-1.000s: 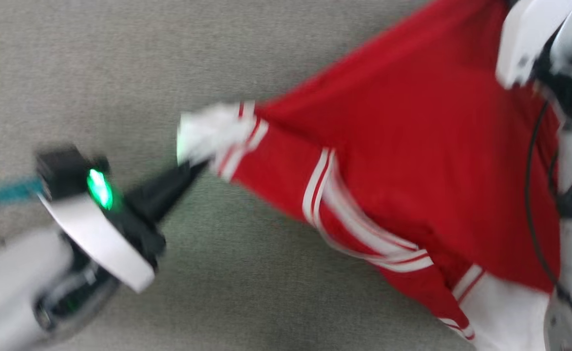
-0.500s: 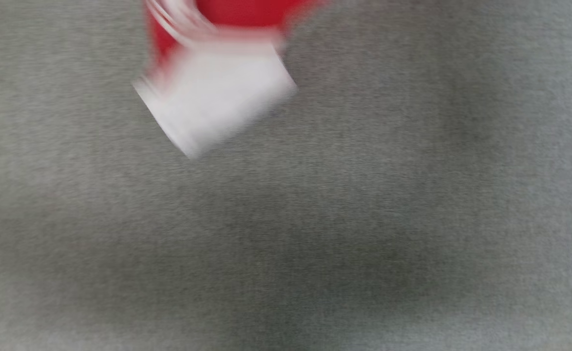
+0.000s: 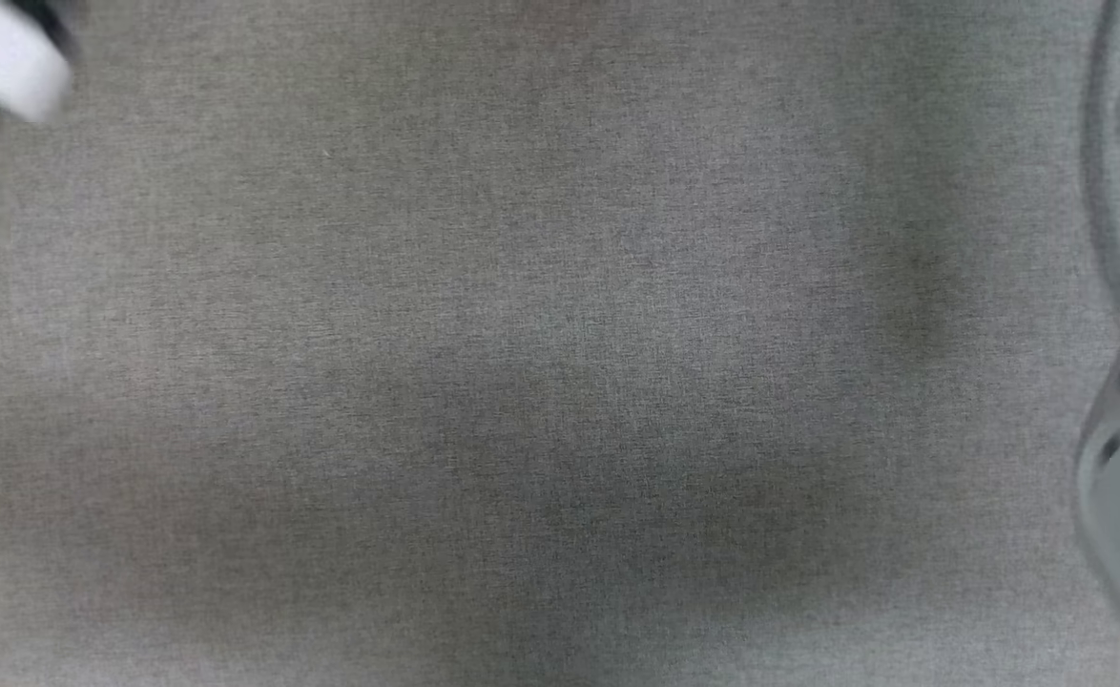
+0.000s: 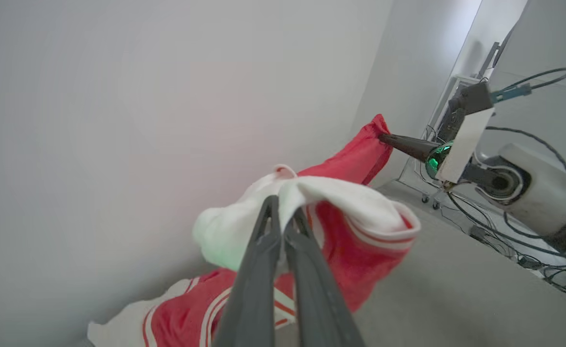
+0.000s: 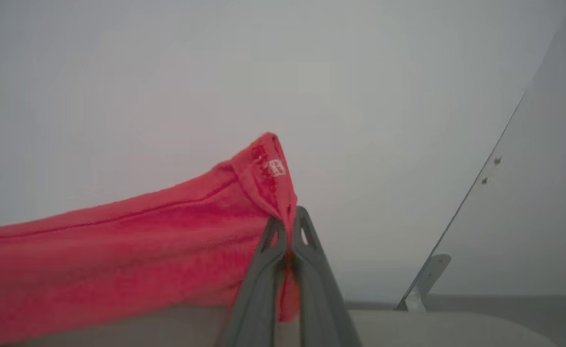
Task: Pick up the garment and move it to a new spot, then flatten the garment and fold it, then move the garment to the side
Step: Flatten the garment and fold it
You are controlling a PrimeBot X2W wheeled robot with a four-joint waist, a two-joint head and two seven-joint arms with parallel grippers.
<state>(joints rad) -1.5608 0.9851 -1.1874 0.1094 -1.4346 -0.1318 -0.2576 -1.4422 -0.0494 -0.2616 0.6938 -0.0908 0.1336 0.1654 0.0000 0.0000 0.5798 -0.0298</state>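
grey cloth surface (image 3: 560,343) below. garment (image 4: 345,250) strung in the air between both grippers, lower end hanging toward the surface. left gripper (image 4: 281,205) pinched closed on its white sleeve. right gripper (image 5: 289,219) pinched closed on a red corner.

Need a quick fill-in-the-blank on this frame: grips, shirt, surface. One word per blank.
1. The left gripper is shut on a ____ sleeve of the garment.
2. The right gripper pinches a corner of the garment's ____ body fabric.
3. In the left wrist view, a ____ light glows at the base of the right gripper's fingers.
4. In the head view, the surface is plain ____.

Missing words: white; red; green; grey.
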